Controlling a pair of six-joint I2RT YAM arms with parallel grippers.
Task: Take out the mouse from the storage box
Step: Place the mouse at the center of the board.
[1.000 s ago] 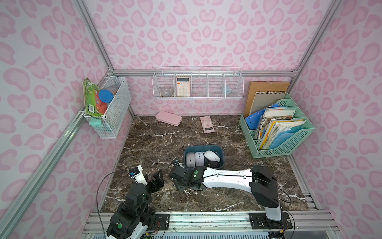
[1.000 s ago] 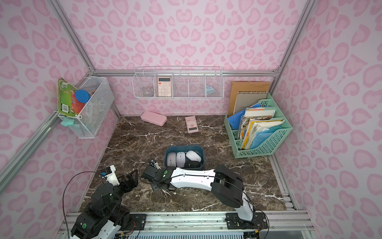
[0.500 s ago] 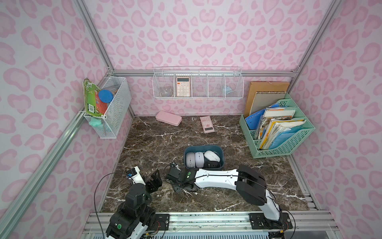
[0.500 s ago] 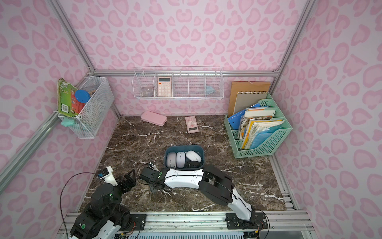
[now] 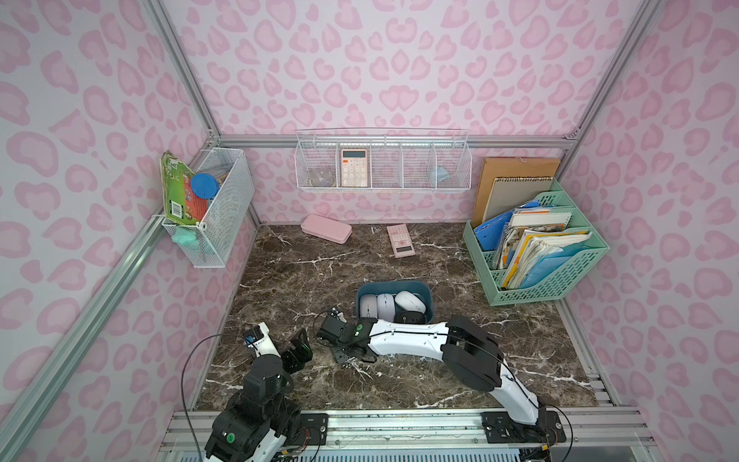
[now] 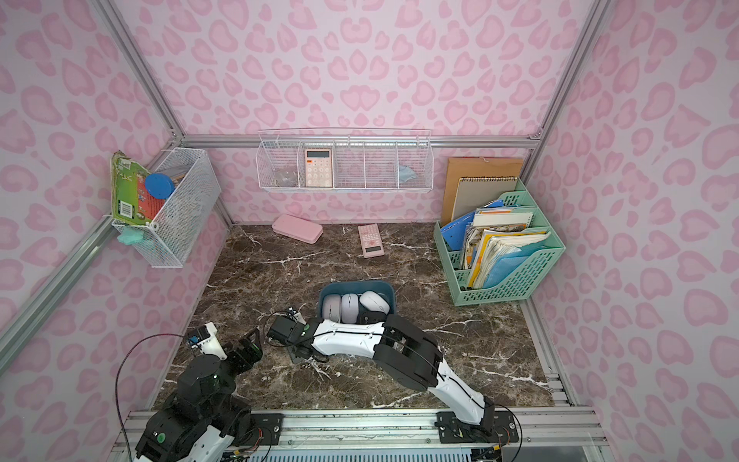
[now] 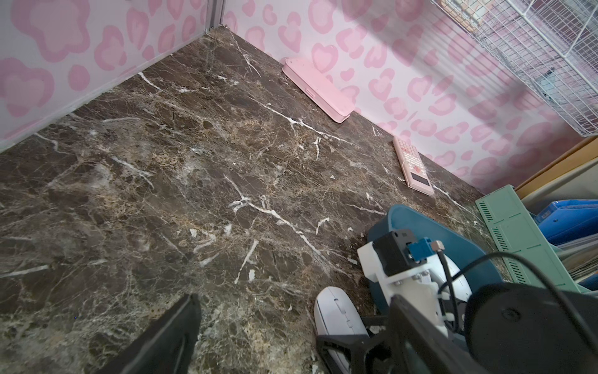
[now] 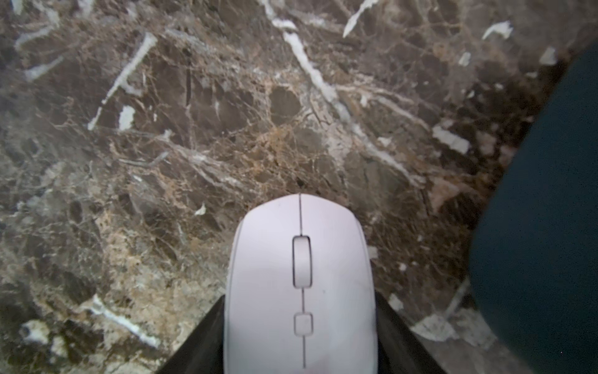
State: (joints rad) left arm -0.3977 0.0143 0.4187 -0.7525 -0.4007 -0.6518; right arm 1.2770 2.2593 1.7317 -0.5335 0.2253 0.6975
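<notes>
The teal storage box [image 5: 394,285] [image 6: 356,284] stands mid-table and holds three pale mice [image 5: 385,306] and a black one [image 5: 410,318]. My right gripper [image 8: 301,340] is shut on a pale lilac mouse [image 8: 301,285] [image 7: 338,319], one black finger [image 8: 398,333] on each side of it. It holds the mouse low over the marble just left of the box [image 8: 543,210]; I cannot tell whether the mouse touches the marble. From above, the wrist [image 5: 340,332] hides the mouse. My left gripper [image 5: 298,350] [image 7: 291,340] stands open and empty at the front left, close to the right gripper.
A pink case [image 5: 326,234] and a pink calculator [image 5: 401,240] lie by the back wall. The mint file rack [image 5: 536,260] fills the right side. White wire baskets [image 5: 382,166] [image 5: 212,208] hang on the back and left walls.
The right arm has swung a little to the left with the mouse in its jaws, away from the box. The left arm has barely moved.
</notes>
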